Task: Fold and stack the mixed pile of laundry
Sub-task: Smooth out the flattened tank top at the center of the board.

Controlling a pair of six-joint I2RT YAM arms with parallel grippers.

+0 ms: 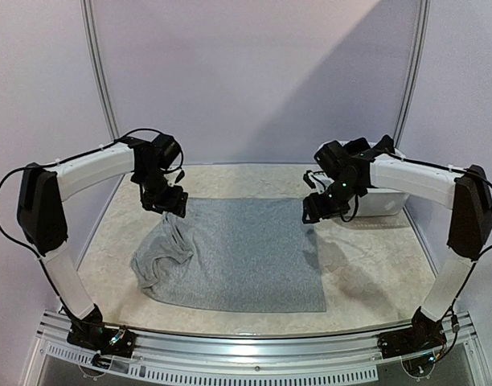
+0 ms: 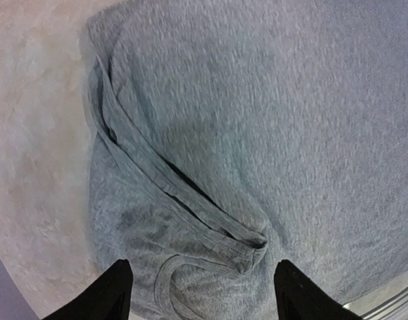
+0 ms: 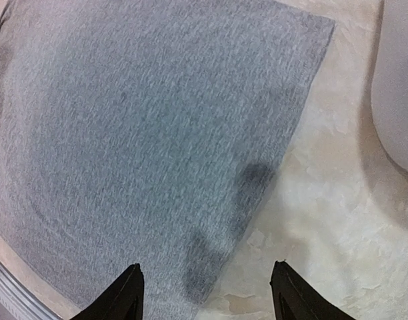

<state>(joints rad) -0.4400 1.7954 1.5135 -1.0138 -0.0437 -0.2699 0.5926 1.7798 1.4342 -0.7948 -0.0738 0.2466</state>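
Of the mixed laundry pile, one light grey sleeveless top [image 1: 238,253] lies spread on the table, its left side bunched into folds with hems showing [image 2: 211,220]. My left gripper [image 1: 172,205] hovers over the top's far left corner, open [image 2: 204,293], with nothing between its fingers. Over the top's far right corner my right gripper [image 1: 317,211] hangs open [image 3: 207,290], straddling the cloth's edge [image 3: 144,133] and bare table. Dark shadows of the fingers fall on the cloth below it.
A white plastic basket [image 1: 383,199] stands at the back right, just behind the right gripper, and its wall [image 3: 397,87] shows in the right wrist view. The beige mottled table [image 1: 366,273] has a metal rail along its near edge.
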